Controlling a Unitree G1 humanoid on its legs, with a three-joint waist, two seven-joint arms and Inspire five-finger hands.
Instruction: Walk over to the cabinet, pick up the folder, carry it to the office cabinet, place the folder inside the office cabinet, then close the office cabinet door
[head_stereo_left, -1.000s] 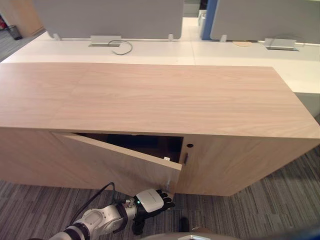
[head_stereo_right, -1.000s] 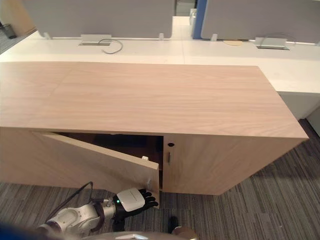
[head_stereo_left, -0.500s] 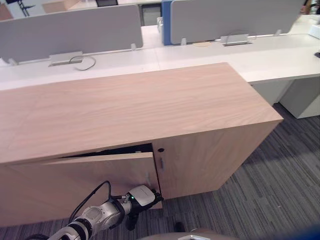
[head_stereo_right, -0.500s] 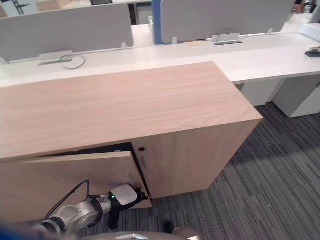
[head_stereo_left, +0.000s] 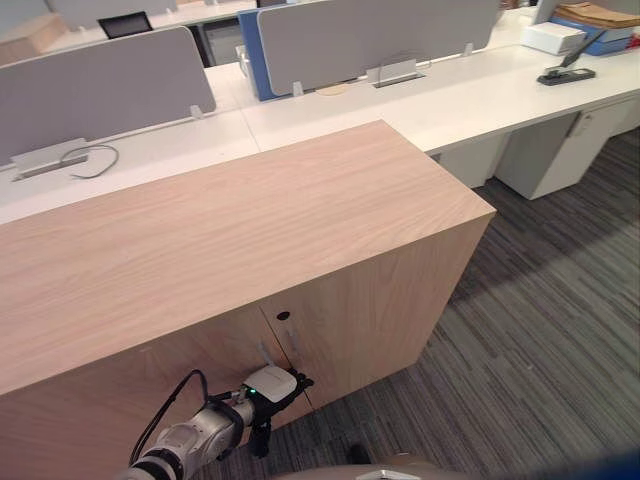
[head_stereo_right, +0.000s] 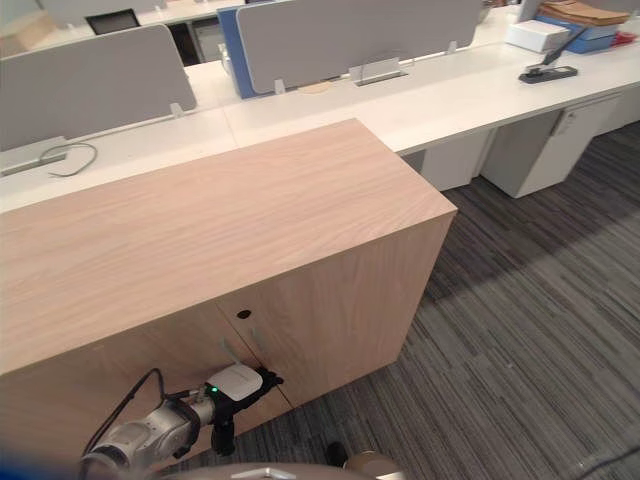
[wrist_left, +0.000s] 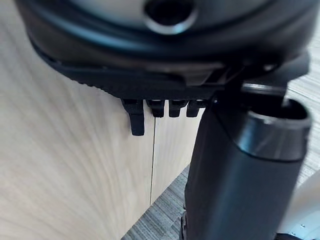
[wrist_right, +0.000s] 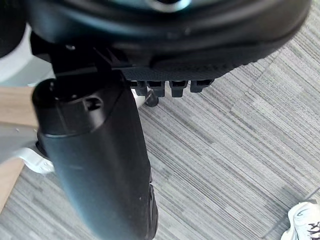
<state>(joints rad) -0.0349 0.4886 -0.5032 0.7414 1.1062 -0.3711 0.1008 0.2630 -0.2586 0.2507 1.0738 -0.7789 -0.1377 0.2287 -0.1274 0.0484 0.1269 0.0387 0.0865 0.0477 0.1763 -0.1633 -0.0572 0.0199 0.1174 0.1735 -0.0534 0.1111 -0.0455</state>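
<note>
**Left hand** (head_stereo_left: 272, 384): the fingers (wrist_left: 137, 119) are extended and roughly straight. Their tips are set against the lower part of the door (head_stereo_left: 195, 352), just beside the vertical seam where it meets the neighbouring panel. The hand holds nothing. In the head views it sits at about 7 o'clock, low on the cabinet front.

**Door:** it lies flush with the front of the office cabinet (head_stereo_left: 240, 215), and the seam is tight from top to bottom. Two small pull handles (head_stereo_left: 294, 345) flank the seam at 12 o'clock from the hand. A round keyhole (head_stereo_left: 283, 316) sits just above them.

**Right hand** (wrist_right: 210, 45): the fingers (wrist_right: 176, 86) look loosely straight and empty. The hand hangs above the grey striped carpet (wrist_right: 240, 145), well apart from the cabinet. A white shoe (wrist_right: 306, 222) rests on the same carpet.

**Folder:** its position cannot be told. Both hands are empty and the door covers the compartment.

**Surroundings:** white desks (head_stereo_left: 470, 95) with grey partition screens (head_stereo_left: 370, 35) run behind the cabinet from about 10 to 2 o'clock. The carpet spreads out at 4 o'clock.
</note>
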